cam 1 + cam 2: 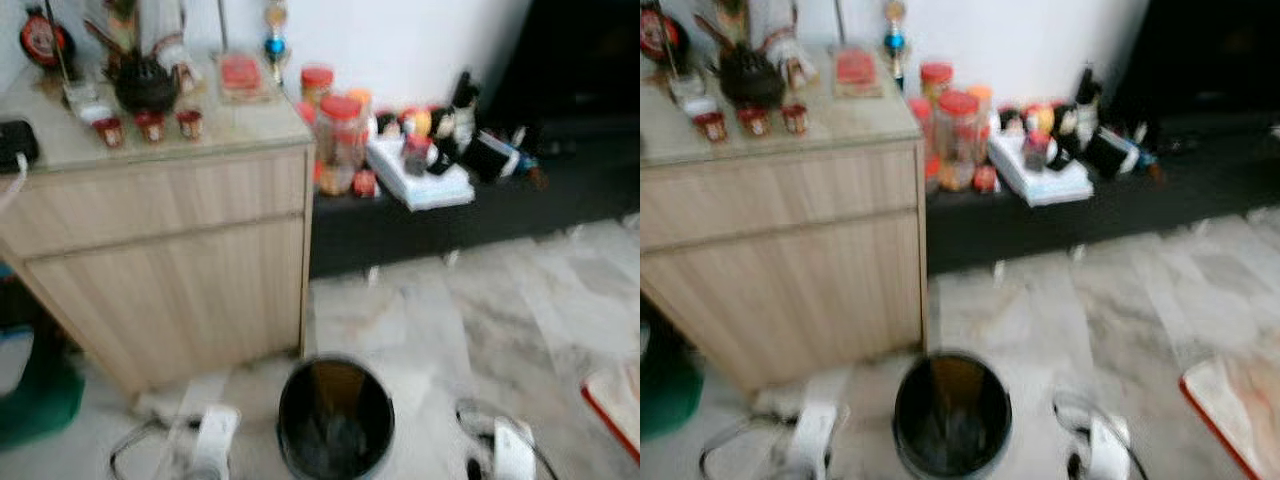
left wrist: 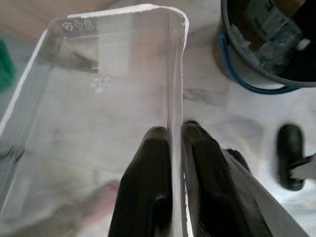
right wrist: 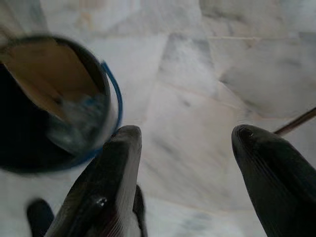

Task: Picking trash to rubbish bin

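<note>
The left gripper (image 2: 177,148) is pinching one side wall of a clear plastic container (image 2: 98,108), its jaws pressed together on the thin wall and the tray reaching away from the fingertips along its long axis. The rubbish bin (image 1: 335,418) is standing on the marble floor (image 1: 480,320) right in front of the robot, between the two arms, already holding trash. From the left wrist it is showing just off to the side of the container, near but not under it. So the container is sitting left of the bin, and the drop looks to hinge on swinging it rightward over the rim. The right gripper (image 3: 185,158) is hovering with jaws wide apart and empty, just right of the bin. A wooden cabinet (image 1: 170,260) is looming far left.
</note>
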